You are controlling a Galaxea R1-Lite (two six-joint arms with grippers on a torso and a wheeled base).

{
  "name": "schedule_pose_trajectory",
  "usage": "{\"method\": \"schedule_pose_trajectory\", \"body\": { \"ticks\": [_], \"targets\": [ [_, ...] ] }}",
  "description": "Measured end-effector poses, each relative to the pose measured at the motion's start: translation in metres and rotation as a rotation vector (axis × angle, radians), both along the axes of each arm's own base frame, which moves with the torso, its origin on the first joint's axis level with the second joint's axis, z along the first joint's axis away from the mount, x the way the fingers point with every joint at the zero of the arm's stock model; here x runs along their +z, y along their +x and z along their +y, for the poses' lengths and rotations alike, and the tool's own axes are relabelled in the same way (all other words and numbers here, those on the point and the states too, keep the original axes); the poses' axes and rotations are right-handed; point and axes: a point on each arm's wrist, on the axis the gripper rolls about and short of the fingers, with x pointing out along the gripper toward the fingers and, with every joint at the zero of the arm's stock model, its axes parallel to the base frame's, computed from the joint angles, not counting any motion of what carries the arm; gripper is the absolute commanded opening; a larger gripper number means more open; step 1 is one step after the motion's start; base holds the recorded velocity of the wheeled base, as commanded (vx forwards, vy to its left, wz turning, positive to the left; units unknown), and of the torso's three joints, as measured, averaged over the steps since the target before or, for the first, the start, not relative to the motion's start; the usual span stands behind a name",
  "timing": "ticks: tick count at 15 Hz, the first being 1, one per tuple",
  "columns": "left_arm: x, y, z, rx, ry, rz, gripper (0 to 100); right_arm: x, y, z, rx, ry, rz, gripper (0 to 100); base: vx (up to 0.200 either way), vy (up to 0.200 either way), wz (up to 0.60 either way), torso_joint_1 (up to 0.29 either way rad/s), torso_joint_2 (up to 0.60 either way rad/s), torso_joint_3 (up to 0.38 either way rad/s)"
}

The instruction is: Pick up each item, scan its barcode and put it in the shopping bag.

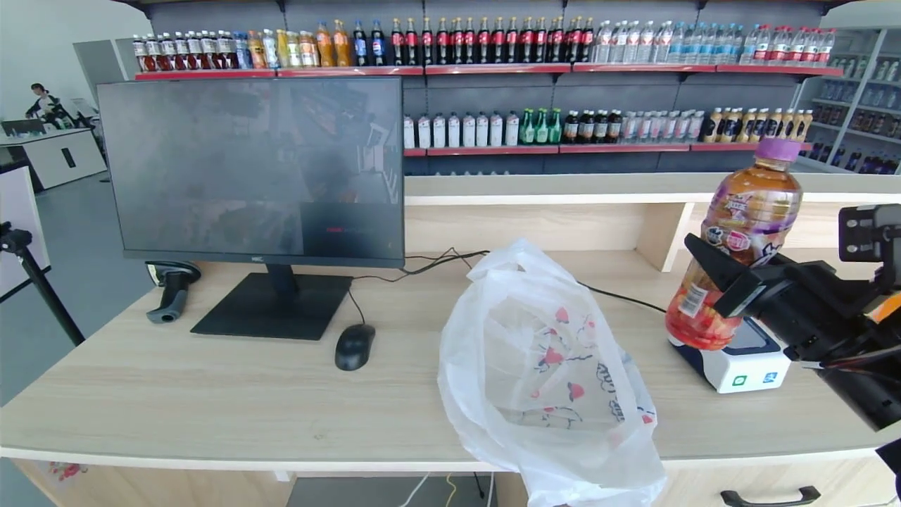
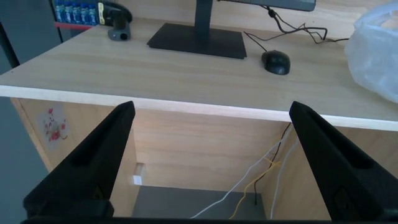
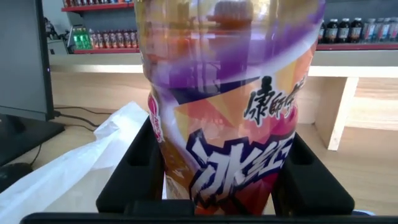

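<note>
Head view, entry by size. Counter [image 1: 211, 394]: pale wood, carries everything below. Monitor [image 1: 253, 169]: dark, on the robot's left half, not needed for this step. Shopping bag [image 1: 542, 366]: thin white plastic with a red print, slumped at mid-counter, just left of the white-and-blue payment box. Its mouth looks partly collapsed, and where the opening faces cannot be told.

Right gripper [image 1: 718, 278]: pinching the tea bottle [image 1: 739, 246] low on its body. The right wrist view shows the bottle [image 3: 230, 112] seated squarely between both black fingers. The bottle is tilted, purple cap up and away, with its base in the air, lining up in view with the white-and-blue payment box [image 1: 746, 359]. How far apart: cannot tell.

Step in hand, as judged: carrying the bottle, not scanning yet. A small white label patch low on the bottle faces toward the bag. If that is the barcode, roll the wrist until it faces the black scanner left of the monitor, and pause there. Do not loosen the grip, since the body is smooth. Afterwards, carry it over and lower it through the bag's mouth, not onto its slack side.

Left gripper [image 2: 210, 106]: fingers spread wide, empty, below the counter's front edge. It could hold the bag open.

Mouse [image 1: 354, 346]: well apart, irrelevant.
</note>
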Motion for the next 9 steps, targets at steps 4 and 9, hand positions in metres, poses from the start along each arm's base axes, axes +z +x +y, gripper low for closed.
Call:
{"method": "schedule_pose_trajectory", "body": {
  "ticks": [4, 9],
  "targets": [
    [0.0000, 0.0000, 0.0000, -0.001, 0.000, 0.000, 100, 0.0031, -0.0038, -0.0005, -0.001, 0.003, -0.016, 0, 0.000, 0.000, 0.60, 0.004, 0.00, 0.001],
    [-0.0002, 0.0000, 0.0000, 0.000, 0.000, 0.001, 100, 0.0043, -0.0045, 0.0058, 0.028, 0.000, -0.022, 0, 0.000, 0.000, 0.00, 0.000, 0.00, 0.000]
  ]
}}
